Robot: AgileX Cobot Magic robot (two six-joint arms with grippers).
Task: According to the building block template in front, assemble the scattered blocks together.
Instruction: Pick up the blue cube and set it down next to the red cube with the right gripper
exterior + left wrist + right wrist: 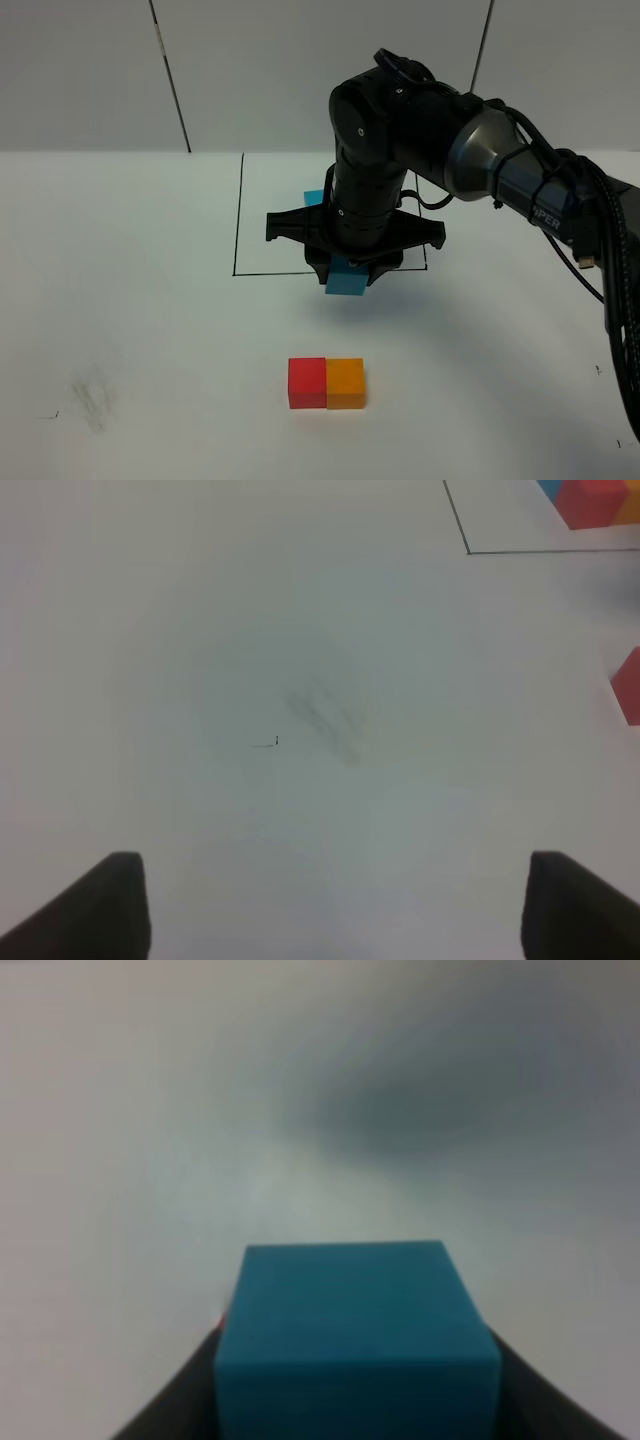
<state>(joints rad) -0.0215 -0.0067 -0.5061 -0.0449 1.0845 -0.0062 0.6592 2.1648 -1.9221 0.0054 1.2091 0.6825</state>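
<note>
Right gripper (pixel 352 268) carries the light blue cube (pixel 348 279) above the bench; the red cube (pixel 307 382) and orange cube (pixel 346 384) sit joined toward the near edge.

From the high camera, the template (pixel 314 197) in the black outline (pixel 237 220) lies toward the far edge, mostly hidden behind the arm. The left wrist view shows the left gripper (pixel 330 905) spread wide over bare bench, the template (pixel 592 500) at the frame's corner. The right wrist view shows both fingers (pixel 175 1405) clamping the light blue cube (pixel 355 1340).

You have three loose cubes: one red cube (pixel 306 381), one orange cube (pixel 345 383), one light blue cube (pixel 347 277). One black-outlined template (pixel 314 197) is largely hidden. Two grippers: right gripper (pixel 351 266), left gripper (pixel 330 905).
</note>
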